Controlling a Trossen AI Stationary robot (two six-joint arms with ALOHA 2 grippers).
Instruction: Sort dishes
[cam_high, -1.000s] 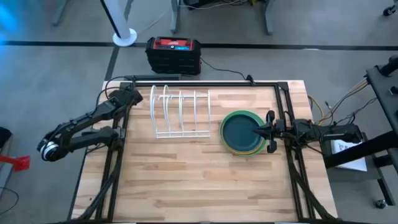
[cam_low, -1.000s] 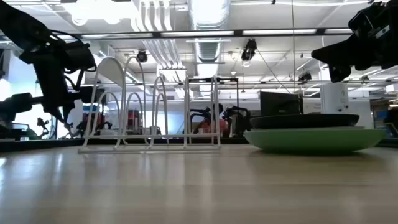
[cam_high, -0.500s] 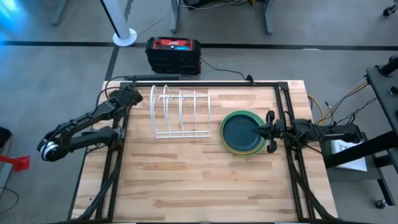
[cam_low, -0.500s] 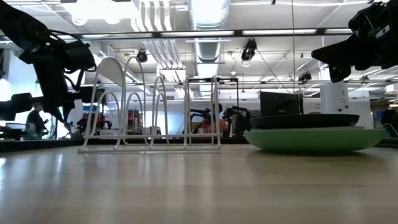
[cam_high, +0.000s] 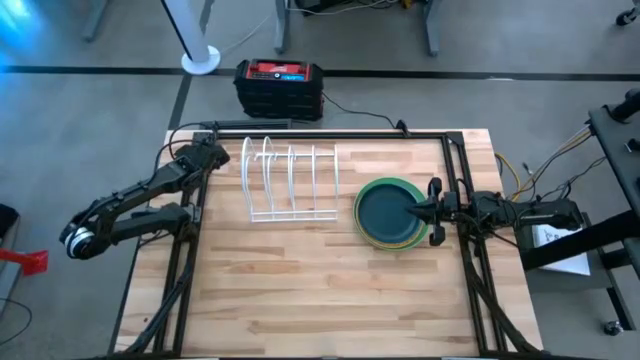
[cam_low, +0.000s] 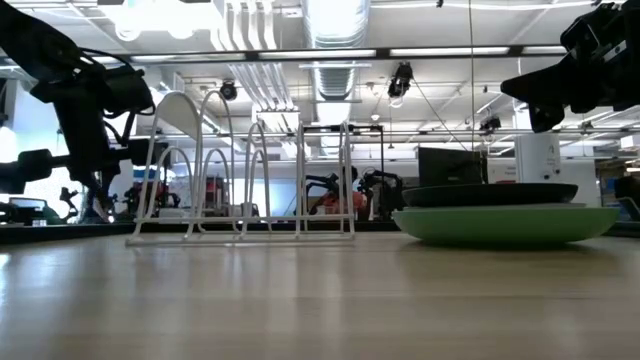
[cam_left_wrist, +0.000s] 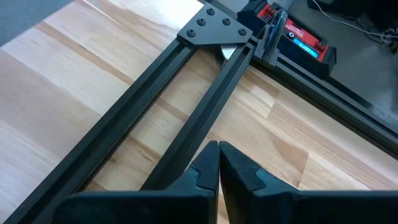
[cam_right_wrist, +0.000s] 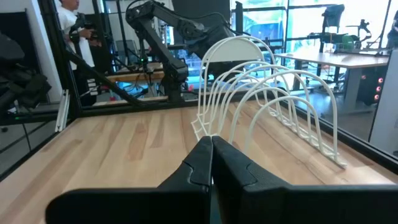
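Right gripper (cam_high: 418, 211), fingers pressed together over the stacked dishes (cam_high: 390, 213), should spread, then pinch the dark teal plate's (cam_high: 385, 211) rim; left gripper (cam_high: 214, 154) waits closed beside the white wire rack (cam_high: 290, 182).

The left gripper (cam_left_wrist: 217, 163) hangs over the wooden table (cam_left_wrist: 74, 81), its two dark fingers (cam_left_wrist: 239, 168) pressed together with no gap. Directly beyond the fingertips, two black frame rails (cam_left_wrist: 186, 99) run away from them across the planks and meet under a black corner plate (cam_left_wrist: 216, 26) studded with bolts. A third rail (cam_left_wrist: 348, 112) crosses farther out. Past the plate, off the table's edge, sits a red and black box (cam_left_wrist: 298, 37) with a blue label.
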